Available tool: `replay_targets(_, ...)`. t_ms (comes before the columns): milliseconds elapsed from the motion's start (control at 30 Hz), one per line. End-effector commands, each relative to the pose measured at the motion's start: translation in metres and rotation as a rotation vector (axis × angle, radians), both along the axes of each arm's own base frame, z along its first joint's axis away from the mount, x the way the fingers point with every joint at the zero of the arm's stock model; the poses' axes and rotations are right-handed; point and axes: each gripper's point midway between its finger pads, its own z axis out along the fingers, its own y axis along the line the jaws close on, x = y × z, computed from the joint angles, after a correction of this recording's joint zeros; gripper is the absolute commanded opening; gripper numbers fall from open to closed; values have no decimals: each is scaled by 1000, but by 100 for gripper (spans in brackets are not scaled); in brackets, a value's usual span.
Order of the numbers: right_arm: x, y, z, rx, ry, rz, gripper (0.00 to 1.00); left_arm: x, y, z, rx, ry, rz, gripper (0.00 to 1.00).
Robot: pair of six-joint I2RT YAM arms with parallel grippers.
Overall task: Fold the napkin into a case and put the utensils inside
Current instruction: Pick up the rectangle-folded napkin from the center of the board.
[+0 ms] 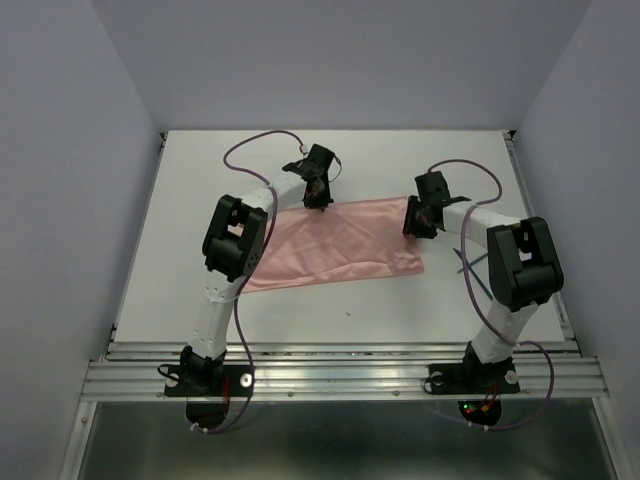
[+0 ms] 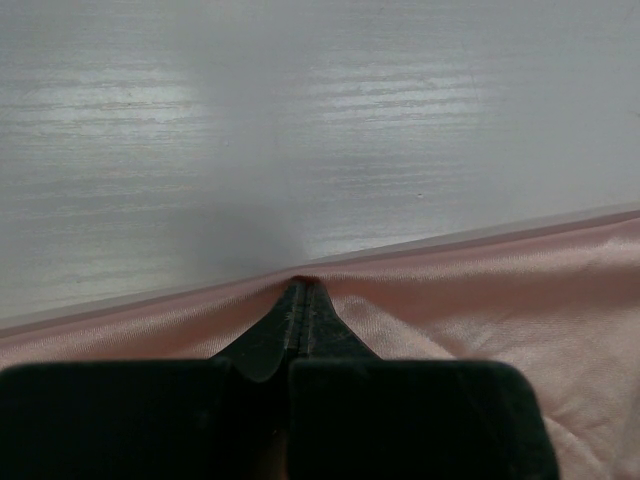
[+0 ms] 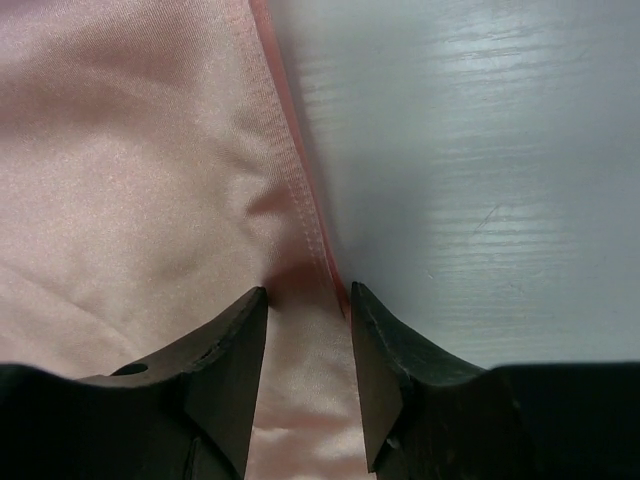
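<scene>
Napkin (image 1: 340, 245) flat; left gripper (image 2: 300, 297) pinches far edge, fingers pressed together; right gripper (image 3: 308, 335) spread astride right hem. Risk: right closes off the hem, fold skews

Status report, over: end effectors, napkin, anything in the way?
Left end effector shut on napkin far edge. Right end effector open, straddling right hem. Napkin flat, folded in half. Nothing on it.

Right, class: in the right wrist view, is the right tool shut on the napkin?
No, the right tool has its fingers apart, with the hem of the napkin showing between them.
</scene>
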Motion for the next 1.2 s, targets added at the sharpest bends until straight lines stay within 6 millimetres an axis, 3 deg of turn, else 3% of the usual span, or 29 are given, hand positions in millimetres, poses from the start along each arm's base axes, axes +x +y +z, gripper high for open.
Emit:
replay_targets(0, -18, 11, -26, 54, 78, 64, 43, -5, 3, -3, 15, 22, -16, 0)
replay_targets(233, -16, -4, -31, -26, 77, 20, 15, -4, 3, -1, 16, 19, -17, 0)
replay_targets(433, -16, -4, -25, -26, 65, 22, 2, -5, 4, -3, 22, 22, -20, 0)
replay_targets(667, -11, -9, 1, -28, -5, -16, 1, -4, 3, 7, 17, 6, -27, 0)
replay_targets(867, -11, -12, 13, -28, -38, -47, 1, -1, 6, 62, -11, -91, -36, 0)
replay_targets(1033, -15, -11, 13, -4, -52, -68, 1, -5, 18, 81, -8, -111, -31, 0)
replay_targets(1167, -16, -10, 19, 17, -77, -83, 1, -8, 40, 90, -15, -115, 3, 0)
